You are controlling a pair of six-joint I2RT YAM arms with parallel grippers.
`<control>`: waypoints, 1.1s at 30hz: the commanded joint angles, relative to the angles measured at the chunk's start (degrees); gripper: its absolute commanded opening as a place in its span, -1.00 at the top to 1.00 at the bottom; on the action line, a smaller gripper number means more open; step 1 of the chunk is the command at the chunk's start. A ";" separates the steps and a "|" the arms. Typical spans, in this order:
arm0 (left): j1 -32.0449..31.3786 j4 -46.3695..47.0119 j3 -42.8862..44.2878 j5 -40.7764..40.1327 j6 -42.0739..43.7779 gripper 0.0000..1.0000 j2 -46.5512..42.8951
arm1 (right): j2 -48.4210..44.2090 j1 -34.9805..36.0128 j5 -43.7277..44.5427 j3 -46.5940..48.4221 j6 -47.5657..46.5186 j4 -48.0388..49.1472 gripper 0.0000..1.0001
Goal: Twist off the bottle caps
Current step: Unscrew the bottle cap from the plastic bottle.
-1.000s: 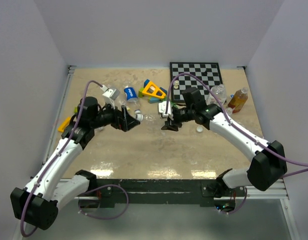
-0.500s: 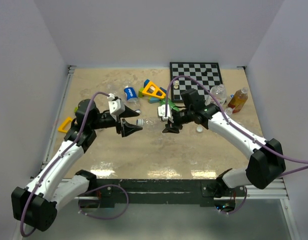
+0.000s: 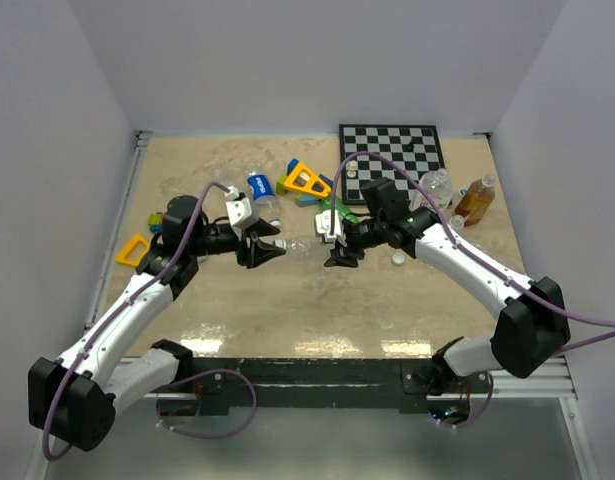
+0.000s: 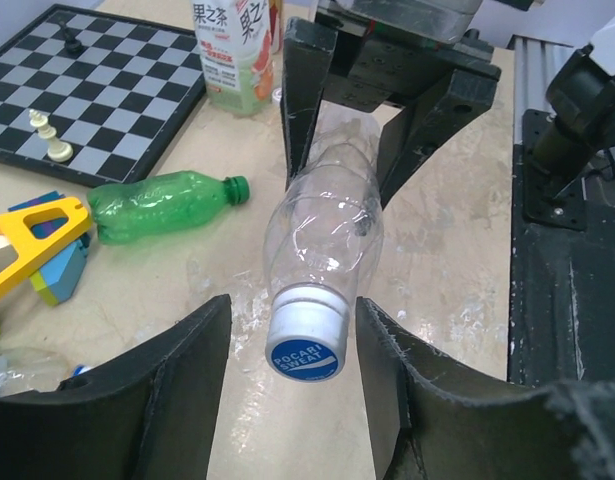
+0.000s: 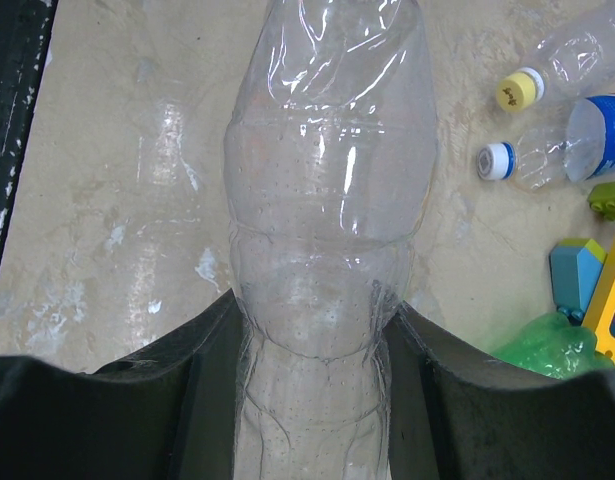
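Bracketing the blue-and-white cap (image 4: 307,345) with left gripper (image 4: 295,312), jaws narrowed to either side of it, slim gap visible on 1 side, so no firm pinch readable yet. Pointing cap-first at that wrist, clear bottle (image 4: 325,215) held roughly level in the air between the 2 arms, off the table (image 4: 457,260). Clamped round the body further back by right gripper (image 5: 312,345), fingers pressed against both flanks of the plastic. Likely reason for the split: 1 claw as a vice against rotation, the other free to twist the cap off. Level hold probably for squaring the cap to the left wrist's roll. Judged step: pinch the cap, then turn; unscrewing not begun. Beyond, lying flat and untouched: green bottle (image 4: 162,205) with green cap (image 4: 240,184) on, 2 more clear bottles wearing a yellow cap (image 5: 517,90) and a blue-rimmed white cap (image 5: 495,160), probably waiting their turn. On table by right forearm, loose white cap (image 3: 398,257), apart from any bottle. Further out, toy blocks (image 3: 305,182), tea bottle (image 4: 232,60), then chessboard (image 3: 392,148) at the far edge. Against the earliest frame: left gripper then spread wide with wrist rolled differently, now turned in line with the neck and drawn in close to cap width; left elbow shifted slightly inward, yellow block (image 3: 134,249) beside it more exposed; right gripper and clear bottle nearly unmoved.
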 commanded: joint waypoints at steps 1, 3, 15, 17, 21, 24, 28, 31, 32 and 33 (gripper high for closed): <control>-0.36 0.16 1.64 -2.88 2.71 -0.18 -1.53 | -0.27 -0.03 -1.43 1.09 -0.99 -0.33 0.83; -0.28 0.17 1.73 -2.97 2.97 -0.19 -1.80 | -0.27 0.06 -1.43 1.09 -0.99 -0.33 0.83; -0.36 -3.53 1.82 2.13 3.32 0.12 -1.27 | -0.18 0.06 -1.43 1.09 -1.08 -0.41 0.83; -0.28 -3.96 2.17 3.18 3.06 0.25 -0.57 | -0.18 0.06 -1.43 1.09 -1.08 -0.41 0.83; -0.28 -4.40 3.40 5.72 -0.27 1.00 0.75 | -0.09 0.05 -1.16 1.09 -1.08 -0.41 0.83; -0.01 -5.02 4.45 3.72 -10.35 1.00 2.42 | -0.18 0.06 -0.90 1.01 -0.99 -0.24 0.83; 0.16 -7.73 4.37 -3.39 -29.16 1.00 4.09 | -0.09 -0.03 -0.64 1.01 -0.64 0.11 0.83; 0.16 -13.44 4.72 -14.71 -41.83 1.00 3.57 | 0.08 0.06 -0.55 1.01 -0.29 0.20 0.83; -0.01 -15.55 4.98 -19.53 -45.25 1.00 1.91 | 0.17 0.06 -0.46 1.01 -0.28 0.29 0.83; -0.01 -16.26 4.64 -22.80 -47.72 1.00 0.15 | 0.26 0.06 -0.46 1.01 -0.28 0.29 0.83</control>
